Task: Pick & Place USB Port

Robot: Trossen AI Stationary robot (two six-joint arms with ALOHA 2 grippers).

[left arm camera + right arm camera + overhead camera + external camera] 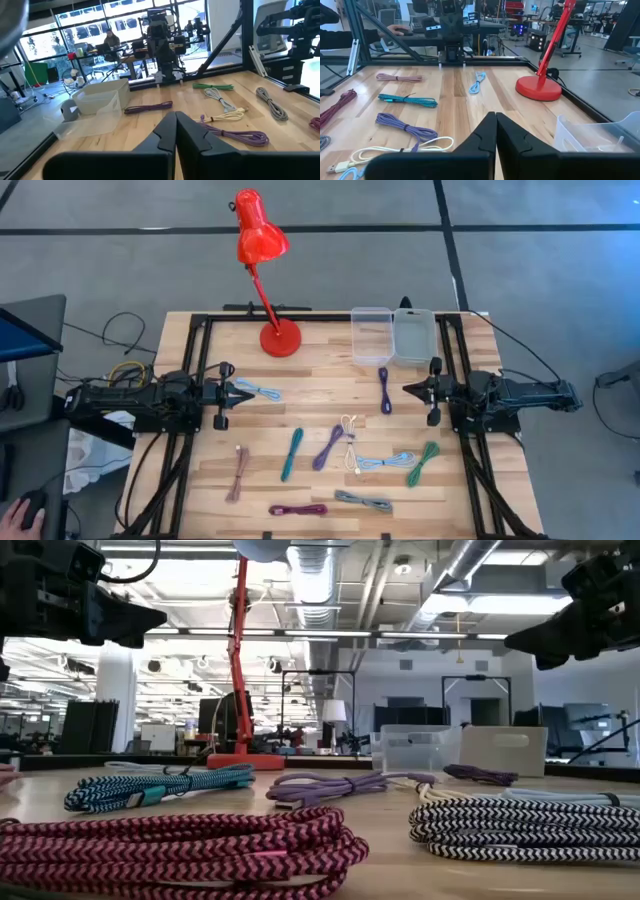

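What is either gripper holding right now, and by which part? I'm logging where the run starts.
Nothing is held. The left gripper and right gripper are both shut and empty, above the table, clear of the cables.

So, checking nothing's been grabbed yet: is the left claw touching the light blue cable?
Apart. The low view shows open air between the shut left claw and the light blue cable on the table below.
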